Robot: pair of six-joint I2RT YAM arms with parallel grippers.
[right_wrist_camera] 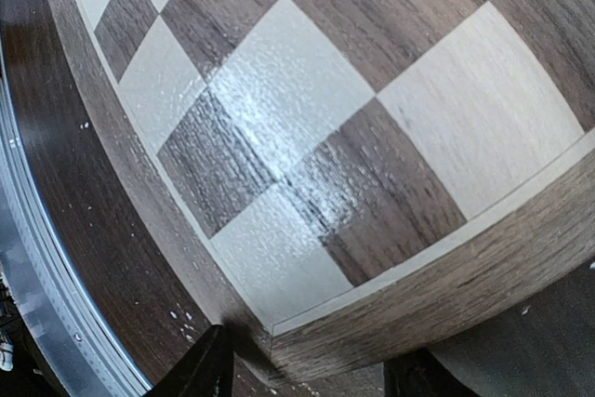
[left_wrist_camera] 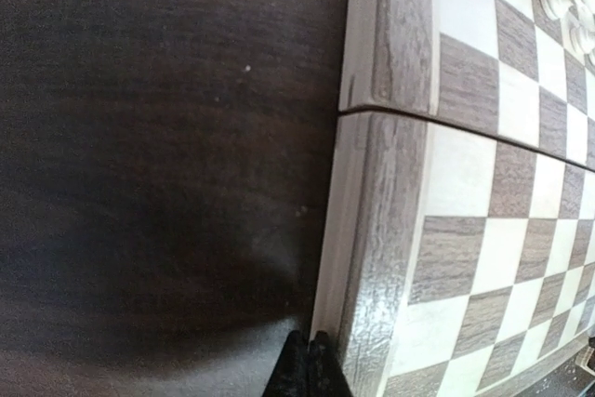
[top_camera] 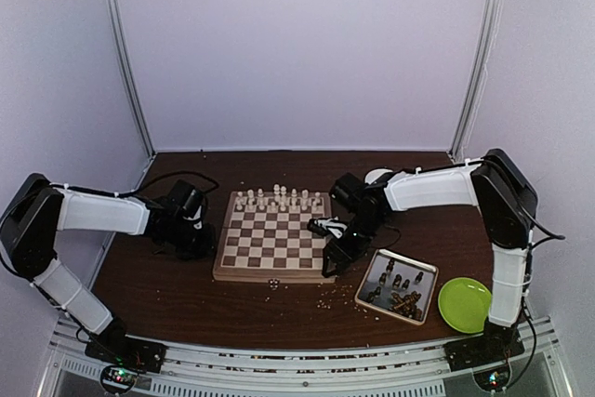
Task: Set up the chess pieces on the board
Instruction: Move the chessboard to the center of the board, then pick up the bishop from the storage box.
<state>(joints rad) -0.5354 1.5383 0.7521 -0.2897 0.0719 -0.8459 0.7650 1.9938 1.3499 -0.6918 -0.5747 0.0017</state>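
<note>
At the board's (right_wrist_camera: pixel 307 137) near corner, the right gripper (right_wrist_camera: pixel 311 364) hangs half-open and empty, the left gripper (left_wrist_camera: pixel 310 362) closed on nothing; best to take a piece (top_camera: pixel 398 283) from the tray (top_camera: pixel 369 278) low on its stem.

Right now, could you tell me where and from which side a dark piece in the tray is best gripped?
Take the dark piece at the tray's far-left corner by its middle, coming straight down. The tray's rim likely blocks a sideways approach, and that piece sits apart from the jumbled ones, leaving room for the jaws. Whether it stands or lies is too small to tell.
</note>
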